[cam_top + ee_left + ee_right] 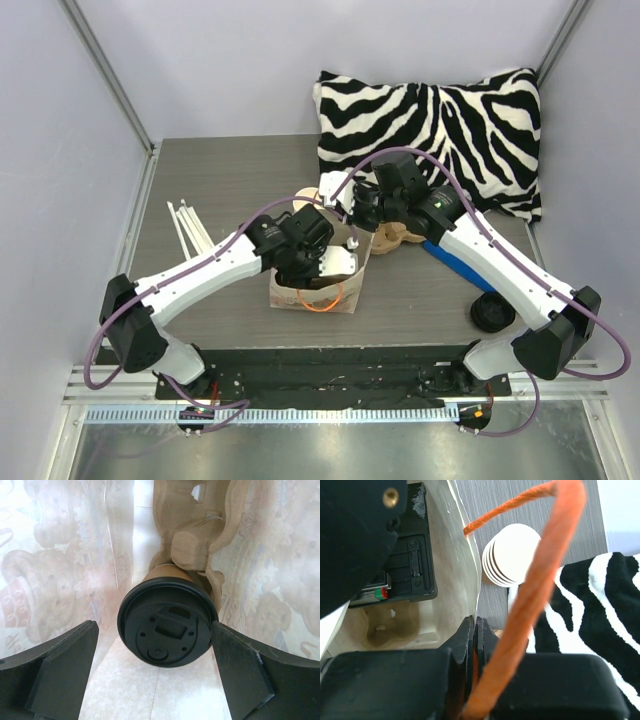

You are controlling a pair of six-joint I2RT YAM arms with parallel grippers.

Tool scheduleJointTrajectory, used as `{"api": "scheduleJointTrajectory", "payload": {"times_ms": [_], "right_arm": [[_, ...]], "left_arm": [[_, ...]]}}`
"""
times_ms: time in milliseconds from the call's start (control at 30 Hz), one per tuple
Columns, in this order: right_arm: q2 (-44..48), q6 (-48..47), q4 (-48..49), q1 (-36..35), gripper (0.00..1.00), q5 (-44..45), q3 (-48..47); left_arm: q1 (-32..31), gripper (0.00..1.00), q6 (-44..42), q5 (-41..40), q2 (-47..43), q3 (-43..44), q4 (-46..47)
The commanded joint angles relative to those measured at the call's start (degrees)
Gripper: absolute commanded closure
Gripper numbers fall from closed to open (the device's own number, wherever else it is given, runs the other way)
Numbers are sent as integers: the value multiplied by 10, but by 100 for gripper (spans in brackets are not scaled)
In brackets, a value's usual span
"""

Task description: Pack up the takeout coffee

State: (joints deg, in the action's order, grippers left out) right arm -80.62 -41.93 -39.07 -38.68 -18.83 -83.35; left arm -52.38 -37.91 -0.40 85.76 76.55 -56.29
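The takeout coffee, a brown paper cup with a black lid (167, 627), sits inside the printed paper bag (300, 297), beside a moulded cardboard carrier (192, 540). In the left wrist view the lid faces the camera. My left gripper (153, 645) reaches into the bag (60, 555) and is open. Its right finger (235, 665) is at the lid's edge and its left finger (65, 665) stands apart. From above, the left gripper (318, 262) hides the cup. My right gripper (475, 630) is shut on the bag's rim (465, 565), next to the orange cord handle (535, 590).
A stack of lidless cream cups (512, 555) stands just behind the bag. A cardboard carrier (400, 236) and a zebra pillow (440, 130) lie at the back right. Black lids (493, 313) are at the right, white sticks (190, 228) at the left.
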Motion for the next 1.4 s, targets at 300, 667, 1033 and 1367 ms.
{"api": "scheduleJointTrajectory", "payload": {"times_ms": [300,667,1033,1367], "right_arm": [[0,-28,8,3,99,18,2],[3,-36,16,3,99,23,7],[-1,-39,15,3,99,30,7],[-9,-41,16,3,99,37,11]], "left_arm": [[-13,0,-22,37,-23,76,6],[-14,0,-23,67,-23,129,-39],[-25,1,-30,52,-24,142,-39],[-27,0,-43,98,-45,141,-30]]}}
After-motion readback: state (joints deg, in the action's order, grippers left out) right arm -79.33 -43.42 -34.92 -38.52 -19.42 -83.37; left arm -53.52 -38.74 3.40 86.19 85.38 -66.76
